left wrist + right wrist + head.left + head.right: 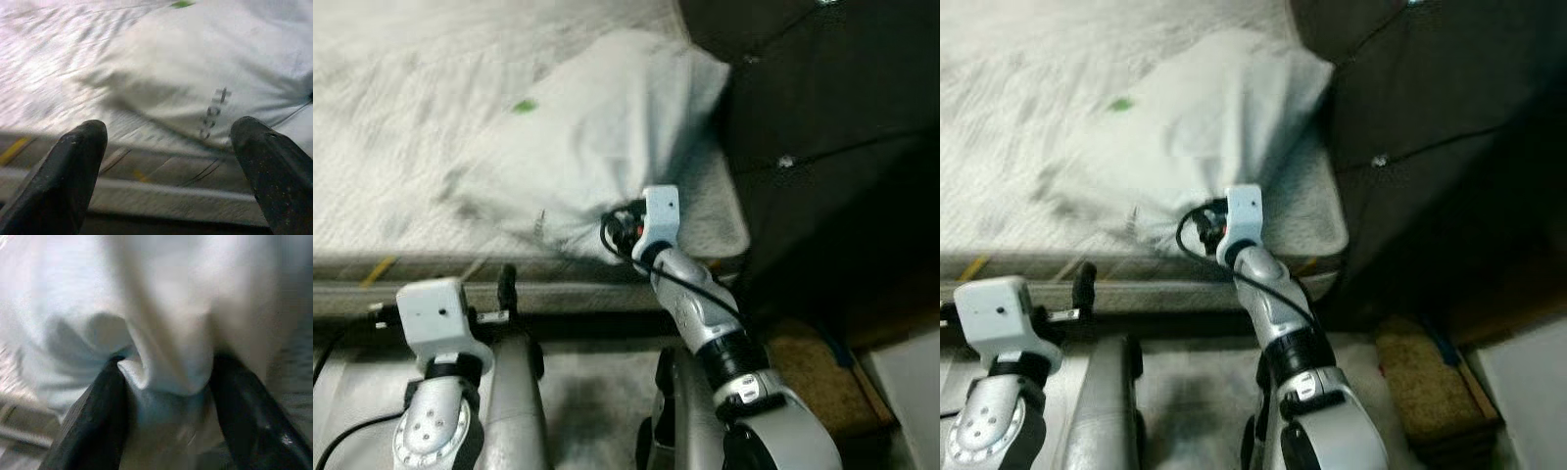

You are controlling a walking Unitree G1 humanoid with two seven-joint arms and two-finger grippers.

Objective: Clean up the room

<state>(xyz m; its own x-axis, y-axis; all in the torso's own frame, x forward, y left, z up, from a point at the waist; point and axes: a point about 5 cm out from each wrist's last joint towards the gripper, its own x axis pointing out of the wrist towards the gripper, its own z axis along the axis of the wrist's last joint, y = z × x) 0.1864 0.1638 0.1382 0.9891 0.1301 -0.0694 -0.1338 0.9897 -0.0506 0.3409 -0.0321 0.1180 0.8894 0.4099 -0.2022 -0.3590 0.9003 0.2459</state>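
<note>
A white pillow (597, 137) lies at the corner of a bed with a white textured cover (382, 186). My right gripper (619, 231) reaches to the pillow's near corner and is shut on a bunched fold of its fabric; the right wrist view has the white cloth (166, 333) squeezed between the two black fingers (93, 426). My left gripper (168, 166) hovers low at the bed's front edge, open, with nothing between its fingers. Its wrist view looks at the pillow's lower side, which carries small dark print (215, 110).
A small green speck (524, 106) lies on the pillow. A dark padded panel (822, 147) rises to the right of the bed. On the floor to the right lie a brown mat (808, 377) and a pale object (911, 392). The bed's frame edge (568, 296) runs across in front of me.
</note>
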